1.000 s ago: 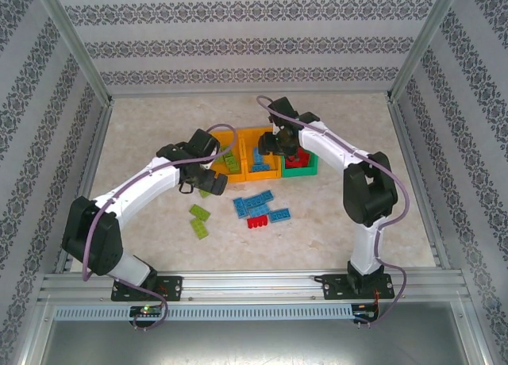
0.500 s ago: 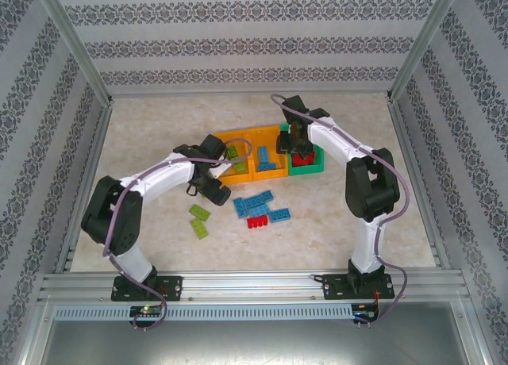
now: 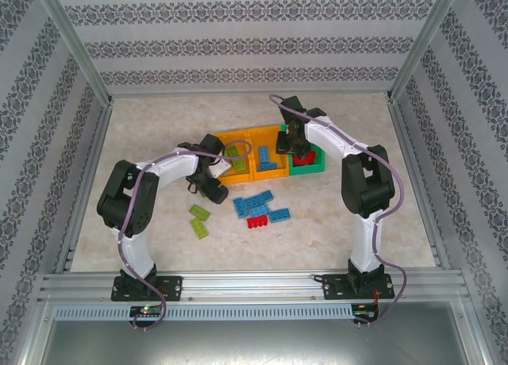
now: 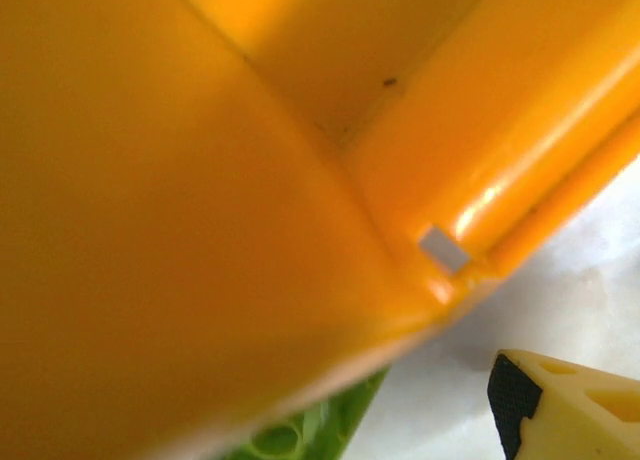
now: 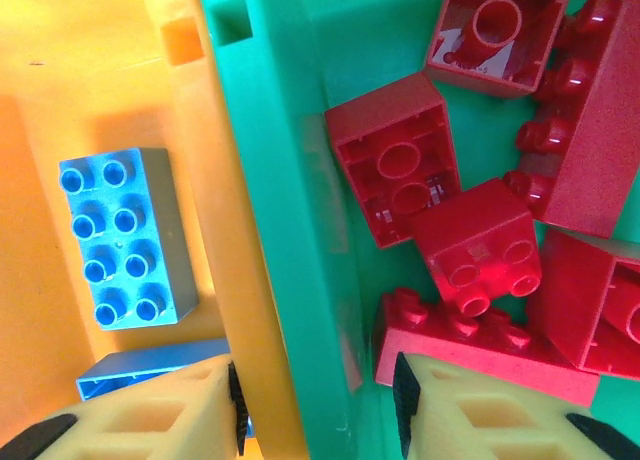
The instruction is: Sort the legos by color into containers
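Three bins stand in a row: the left orange bin (image 3: 225, 136), the middle orange bin (image 3: 255, 173) and the green bin (image 3: 311, 170). The green bin (image 5: 260, 180) holds several red legos (image 5: 470, 245). Blue legos (image 5: 120, 238) lie in the middle bin, lime ones (image 3: 233, 151) in the left. My right gripper (image 3: 295, 147) (image 5: 315, 400) is partly closed and straddles the two touching walls, one finger in each bin. My left gripper (image 3: 214, 187) sits at the left bin's near corner. That bin's wall (image 4: 200, 180) is close against the left wrist camera, with a lime lego (image 4: 300, 438) below. One finger (image 4: 565, 410) stands apart from the lego.
Loose on the table in front of the bins lie blue legos (image 3: 255, 200), a red lego (image 3: 256, 221) and two lime legos (image 3: 199, 220). Patterned walls and metal posts ring the table. Free room lies at the far side and to the right.
My left gripper has lowered and turned at the left bin's near corner. My right gripper has moved from over the middle bin to the green bin's wall. The bins sit slightly further right.
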You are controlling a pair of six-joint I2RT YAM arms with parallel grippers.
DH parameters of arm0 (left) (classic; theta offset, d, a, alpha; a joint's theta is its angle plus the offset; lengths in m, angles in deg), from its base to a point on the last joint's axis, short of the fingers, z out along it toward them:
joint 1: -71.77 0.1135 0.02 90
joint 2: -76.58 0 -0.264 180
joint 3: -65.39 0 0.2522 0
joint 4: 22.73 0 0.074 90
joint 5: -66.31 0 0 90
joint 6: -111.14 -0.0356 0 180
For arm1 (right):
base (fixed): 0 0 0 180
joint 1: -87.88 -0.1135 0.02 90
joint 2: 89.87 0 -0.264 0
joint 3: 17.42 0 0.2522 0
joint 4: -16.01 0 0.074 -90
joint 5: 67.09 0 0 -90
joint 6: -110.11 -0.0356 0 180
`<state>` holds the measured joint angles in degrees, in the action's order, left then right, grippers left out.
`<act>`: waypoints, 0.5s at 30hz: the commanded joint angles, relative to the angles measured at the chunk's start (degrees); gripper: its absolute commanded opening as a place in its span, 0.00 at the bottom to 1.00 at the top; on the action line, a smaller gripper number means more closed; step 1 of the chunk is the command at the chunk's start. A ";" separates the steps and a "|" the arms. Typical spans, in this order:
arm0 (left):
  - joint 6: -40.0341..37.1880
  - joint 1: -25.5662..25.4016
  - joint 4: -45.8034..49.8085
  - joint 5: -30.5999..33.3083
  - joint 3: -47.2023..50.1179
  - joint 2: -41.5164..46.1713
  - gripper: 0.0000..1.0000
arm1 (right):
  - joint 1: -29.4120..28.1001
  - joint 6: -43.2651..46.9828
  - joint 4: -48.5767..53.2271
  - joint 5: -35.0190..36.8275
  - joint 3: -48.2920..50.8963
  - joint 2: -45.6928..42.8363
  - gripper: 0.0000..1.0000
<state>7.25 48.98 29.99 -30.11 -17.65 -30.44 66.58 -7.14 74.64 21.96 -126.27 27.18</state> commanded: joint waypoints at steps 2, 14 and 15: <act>-2.94 2.14 -1.10 -3.38 -1.81 -2.16 0.86 | 0.63 -1.88 1.66 0.69 -1.72 1.25 0.44; -1.95 3.40 0.30 -6.24 1.57 -0.86 0.69 | 0.38 -5.21 1.54 0.34 -6.34 4.06 0.43; -1.51 3.45 0.24 -6.23 2.24 -0.44 0.67 | 0.38 -5.50 1.54 0.24 -6.85 4.50 0.43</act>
<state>4.69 51.65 28.22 -34.28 -18.26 -31.52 66.67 -10.55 75.27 21.81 -130.66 30.13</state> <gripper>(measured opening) 0.681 0.430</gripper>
